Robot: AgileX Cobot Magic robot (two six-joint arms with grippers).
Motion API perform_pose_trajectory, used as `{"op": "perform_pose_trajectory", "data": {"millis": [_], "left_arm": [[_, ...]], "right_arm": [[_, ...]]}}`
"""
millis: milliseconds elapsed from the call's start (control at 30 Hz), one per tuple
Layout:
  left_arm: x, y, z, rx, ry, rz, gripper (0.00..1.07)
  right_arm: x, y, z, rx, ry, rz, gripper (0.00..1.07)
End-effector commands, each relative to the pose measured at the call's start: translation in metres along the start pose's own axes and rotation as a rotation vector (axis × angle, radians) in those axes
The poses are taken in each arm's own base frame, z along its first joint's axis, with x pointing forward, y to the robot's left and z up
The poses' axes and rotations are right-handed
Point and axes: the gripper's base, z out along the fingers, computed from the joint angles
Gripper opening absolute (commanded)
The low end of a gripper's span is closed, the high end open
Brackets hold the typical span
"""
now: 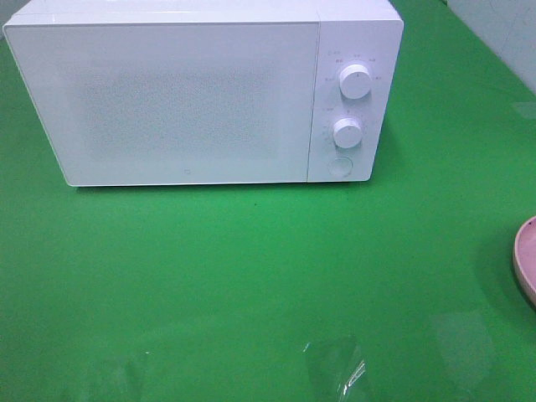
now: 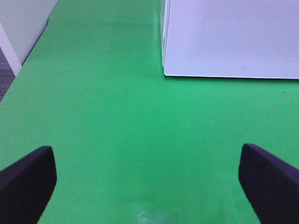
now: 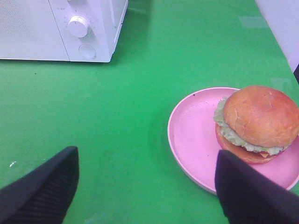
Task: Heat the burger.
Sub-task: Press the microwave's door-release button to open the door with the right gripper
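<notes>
Item: burger awaiting heating, microwave door shut.
Round brown-bunned burger is sitting on pink plate just ahead of wide right end effector; left end effector is gaping, empty.

A white microwave sits door shut on the green table — a pink plate peeks in at the right edge.

We see bright, even light; pale glare on the green table toward six o'clock; wrist views slightly soft.
</notes>
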Motion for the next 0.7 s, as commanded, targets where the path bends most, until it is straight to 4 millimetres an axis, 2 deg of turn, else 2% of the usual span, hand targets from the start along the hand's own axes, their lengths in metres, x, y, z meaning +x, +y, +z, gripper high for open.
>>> {"op": "perform_pose_trajectory", "data": {"millis": [33, 467, 667, 700], "left_arm": [[0.001, -0.001, -0.002, 0.005, -0.025, -0.008, 0.98], [0.001, -0.001, -0.002, 0.005, -0.025, -0.008, 0.98], [0.001, -0.001, -0.002, 0.005, -0.025, -0.008, 0.98], [0.001, -0.001, -0.002, 0.005, -0.025, -0.008, 0.98]], "right_arm": [[0.002, 0.000, -0.003, 0.000, -0.035, -0.002, 0.76], [0.001, 0.000, -0.003, 0.000, -0.038, -0.002, 0.76], [-0.011, 0.000, -0.008, -0.001, -0.057, -0.002, 0.76], [-0.019, 0.001, -0.007, -0.002, -0.056, -0.003, 0.76]]}}
